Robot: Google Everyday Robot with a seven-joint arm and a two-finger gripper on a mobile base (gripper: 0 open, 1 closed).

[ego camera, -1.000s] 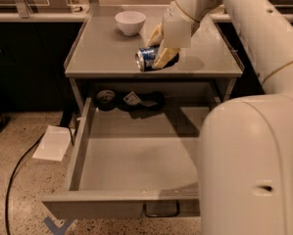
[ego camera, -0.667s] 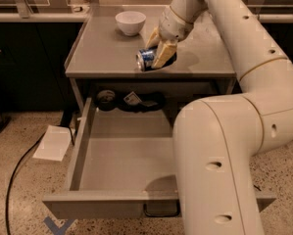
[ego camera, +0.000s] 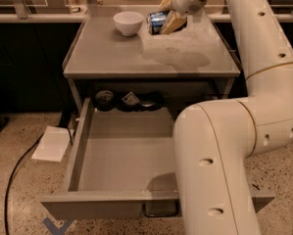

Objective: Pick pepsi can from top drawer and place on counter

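One gripper (ego camera: 166, 14), at the end of the large white arm (ego camera: 244, 131), sat at about 12 o'clock in the view, over the far edge of the counter (ego camera: 151, 58). Its two pale yellow fingers (ego camera: 174, 23) were closed around the pepsi can (ego camera: 157, 21), one finger above the can and one below it on the near side.

The can was held on its side, not upright. Its long axis ran roughly from 9 o'clock to 3 o'clock, and its silver end (ego camera: 150, 23) faced 9 o'clock, toward the white bowl (ego camera: 129, 22). The other end was hidden inside the gripper. The can hung clear above the counter top, not touching it. The bowl stood on the counter just beside the can, at the can's 9 o'clock, apart from it.

Below the counter, the top drawer (ego camera: 121, 155) was pulled wide open toward 6 o'clock, with its curved handle (ego camera: 160, 210) showing on the front. At the back of the drawer, near 12 o'clock of its floor, lay a dark round thing (ego camera: 104, 100) and a small packet (ego camera: 132, 99).

On the speckled floor at 9 o'clock of the drawer lay a white sheet of paper (ego camera: 52, 143), with a black cable (ego camera: 11, 180) curving beside it.
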